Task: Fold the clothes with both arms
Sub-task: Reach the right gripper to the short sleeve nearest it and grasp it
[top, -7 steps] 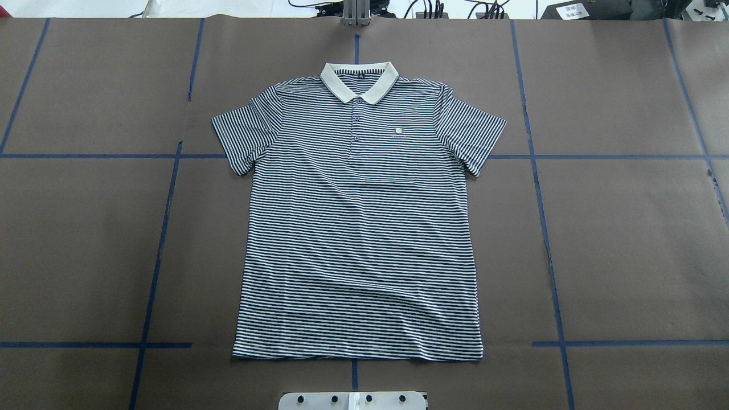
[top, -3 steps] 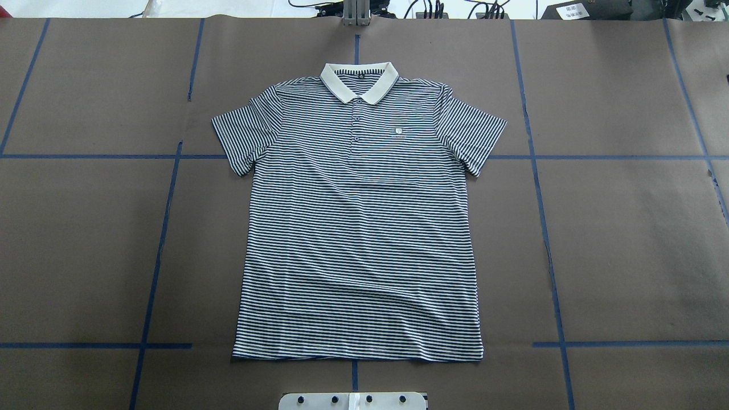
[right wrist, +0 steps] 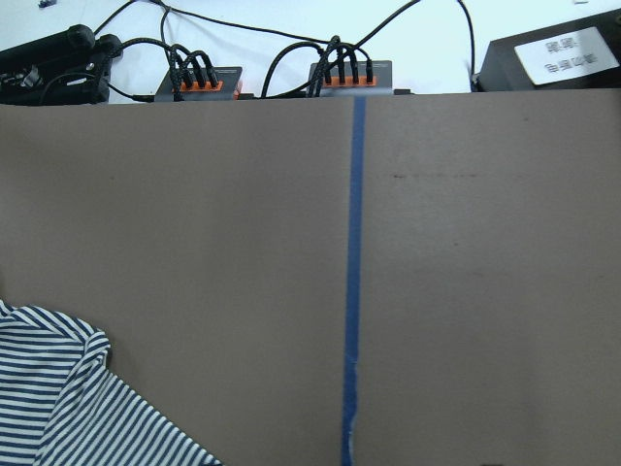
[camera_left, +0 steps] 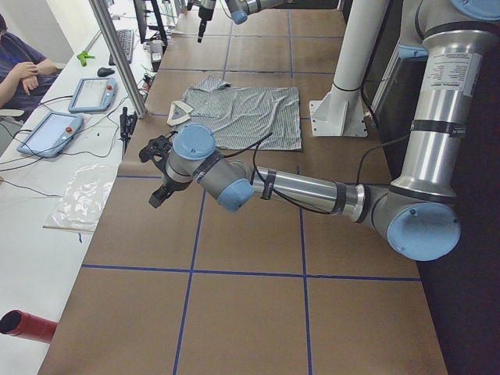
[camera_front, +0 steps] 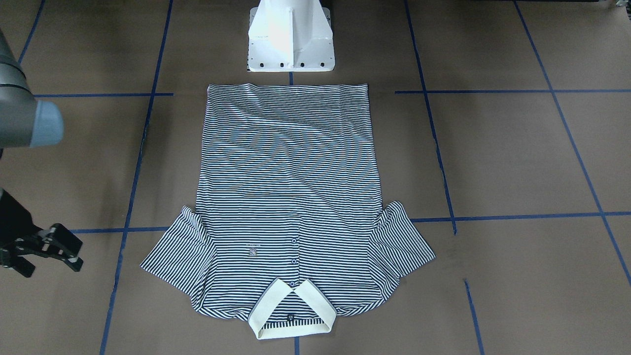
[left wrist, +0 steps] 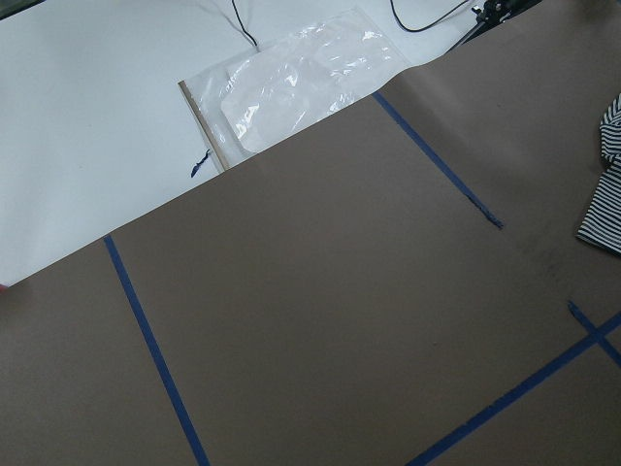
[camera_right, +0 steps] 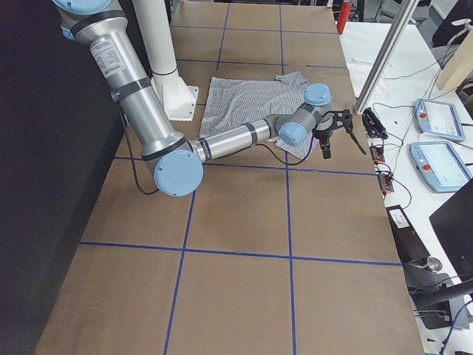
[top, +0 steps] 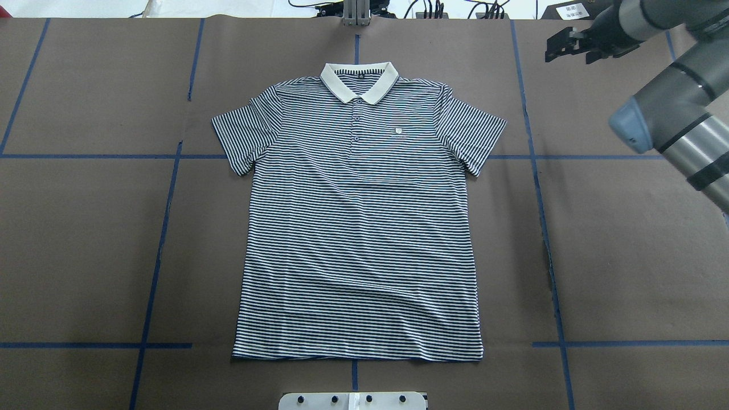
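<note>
Front-facing: polo shirt (camera_front: 288, 197) lies flat and unfolded at the middle of the surface (camera_front: 517, 162), collar (camera_front: 291, 310) toward the operators' edge; right gripper (camera_front: 49, 261) is clear of the sleeve (camera_front: 177, 251), fingers apart, empty.
Overhead: right arm (top: 678, 108) is now over the far right corner — absent a second ago; approach begun, no fold made.
Left side: left gripper (camera_left: 156, 176) is off the shirt near the left edge — its spread cannot be told.
Wrist cameras: each catches only a sleeve edge.

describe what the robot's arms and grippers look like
Both the left arm and right arm are silver-grey tubes with light-blue joint caps, black bands and black cables. The left gripper and right gripper are black, two-fingered.
</note>
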### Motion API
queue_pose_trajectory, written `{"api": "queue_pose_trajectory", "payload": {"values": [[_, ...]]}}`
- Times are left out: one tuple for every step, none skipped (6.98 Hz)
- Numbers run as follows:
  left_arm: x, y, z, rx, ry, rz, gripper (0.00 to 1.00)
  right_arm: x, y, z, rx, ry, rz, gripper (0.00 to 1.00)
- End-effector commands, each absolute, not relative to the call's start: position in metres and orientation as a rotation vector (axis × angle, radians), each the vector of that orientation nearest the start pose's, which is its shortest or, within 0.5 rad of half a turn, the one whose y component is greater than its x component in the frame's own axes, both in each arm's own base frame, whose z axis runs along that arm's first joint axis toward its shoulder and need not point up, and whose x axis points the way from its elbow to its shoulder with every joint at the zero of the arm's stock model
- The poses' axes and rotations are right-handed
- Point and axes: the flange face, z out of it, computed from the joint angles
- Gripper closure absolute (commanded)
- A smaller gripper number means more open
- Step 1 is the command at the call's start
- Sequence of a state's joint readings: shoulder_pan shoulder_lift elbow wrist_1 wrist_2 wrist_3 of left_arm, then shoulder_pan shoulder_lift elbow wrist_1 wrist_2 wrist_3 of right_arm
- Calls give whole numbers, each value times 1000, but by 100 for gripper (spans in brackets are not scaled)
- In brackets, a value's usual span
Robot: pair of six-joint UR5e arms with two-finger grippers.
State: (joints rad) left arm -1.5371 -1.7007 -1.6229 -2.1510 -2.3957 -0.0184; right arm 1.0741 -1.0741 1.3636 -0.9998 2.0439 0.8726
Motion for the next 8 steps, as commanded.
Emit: {"api": "queue_pose_trajectory", "payload": {"values": [[-41, -560, 492, 700, 807, 331, 0, -348, -659, 424, 398, -831, 171, 28], [-41, -560, 492, 699, 807, 330, 0, -362, -655, 433, 387, -813, 169, 32], [-42, -560, 492, 699, 806, 329, 0, -372, -651, 434, 382, -810, 161, 34], [-42, -560, 492, 699, 806, 329, 0, -388, -644, 432, 380, -807, 165, 36], [-41, -560, 492, 698, 807, 330, 0, -400, -638, 432, 381, -803, 159, 36], [-41, -561, 493, 696, 808, 328, 0, -406, -634, 435, 375, -801, 149, 39], [-41, -561, 493, 696, 808, 328, 0, -410, -632, 437, 370, -796, 146, 40], [-41, -561, 493, 696, 808, 328, 0, -412, -631, 439, 368, -793, 144, 40]]}}
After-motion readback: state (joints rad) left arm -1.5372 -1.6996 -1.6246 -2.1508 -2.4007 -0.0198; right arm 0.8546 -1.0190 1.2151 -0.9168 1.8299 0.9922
